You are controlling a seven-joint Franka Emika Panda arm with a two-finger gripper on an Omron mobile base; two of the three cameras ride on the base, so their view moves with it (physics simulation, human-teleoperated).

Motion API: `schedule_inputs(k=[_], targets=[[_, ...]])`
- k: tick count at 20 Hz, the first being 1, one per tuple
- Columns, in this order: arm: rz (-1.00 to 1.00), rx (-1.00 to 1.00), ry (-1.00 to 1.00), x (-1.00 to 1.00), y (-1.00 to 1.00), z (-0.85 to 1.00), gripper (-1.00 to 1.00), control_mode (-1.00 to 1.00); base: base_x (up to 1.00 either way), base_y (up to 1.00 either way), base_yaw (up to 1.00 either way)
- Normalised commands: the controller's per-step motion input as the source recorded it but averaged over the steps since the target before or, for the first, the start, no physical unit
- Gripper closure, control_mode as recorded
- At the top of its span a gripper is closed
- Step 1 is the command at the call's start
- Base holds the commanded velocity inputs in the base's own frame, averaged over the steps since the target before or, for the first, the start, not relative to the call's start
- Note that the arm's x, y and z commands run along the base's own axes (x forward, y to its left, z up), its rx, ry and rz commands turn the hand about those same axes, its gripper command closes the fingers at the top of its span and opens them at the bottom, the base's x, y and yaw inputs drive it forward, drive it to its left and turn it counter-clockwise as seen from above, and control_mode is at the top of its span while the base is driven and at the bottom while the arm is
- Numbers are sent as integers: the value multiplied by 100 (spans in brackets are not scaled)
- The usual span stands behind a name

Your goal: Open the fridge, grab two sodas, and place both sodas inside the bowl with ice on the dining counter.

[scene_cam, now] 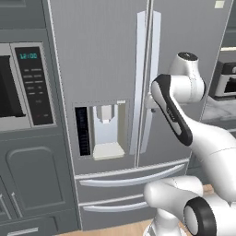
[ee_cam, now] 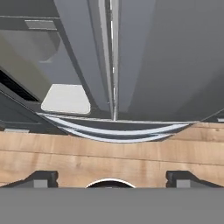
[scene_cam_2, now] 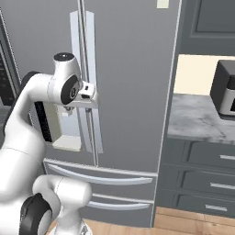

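The grey fridge (scene_cam: 101,55) stands straight ahead with both doors closed and its two long silver handles (scene_cam: 138,83) side by side at the centre seam. My hand (scene_cam_2: 87,95) is right in front of those handles, about level with the water dispenser (scene_cam: 107,131). In the hand view I look down along the door seam (ee_cam: 114,65), and my gripper (ee_cam: 112,178) is open, its fingertips (ee_cam: 41,177) far apart with nothing between them. The sodas, the bowl and the dining counter are out of view.
A microwave with a black digital panel (scene_cam: 34,85) stands left of the fridge. To the right, a marble worktop (scene_cam_2: 197,119) carries a dark appliance (scene_cam_2: 226,89) over grey drawers (scene_cam_2: 206,170). The fridge's lower drawers (scene_cam: 129,177) and wooden floor (ee_cam: 109,157) lie below.
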Motion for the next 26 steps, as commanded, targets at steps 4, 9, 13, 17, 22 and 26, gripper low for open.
schedule_inputs(k=[4,9,13,17,22,26], targets=[[0,-1,-28,18,-12,9,-100,-100,0,0,0],[0,0,-27,65,0,16,-100,-100,0,0,0],[0,0,-15,43,-10,3,-100,-100,0,0,0],[0,0,-8,58,-14,0,-100,-100,0,0,0],[-1,0,-2,46,-1,0,-100,-100,0,0,0],[-1,0,0,48,0,0,-100,-100,0,0,0]])
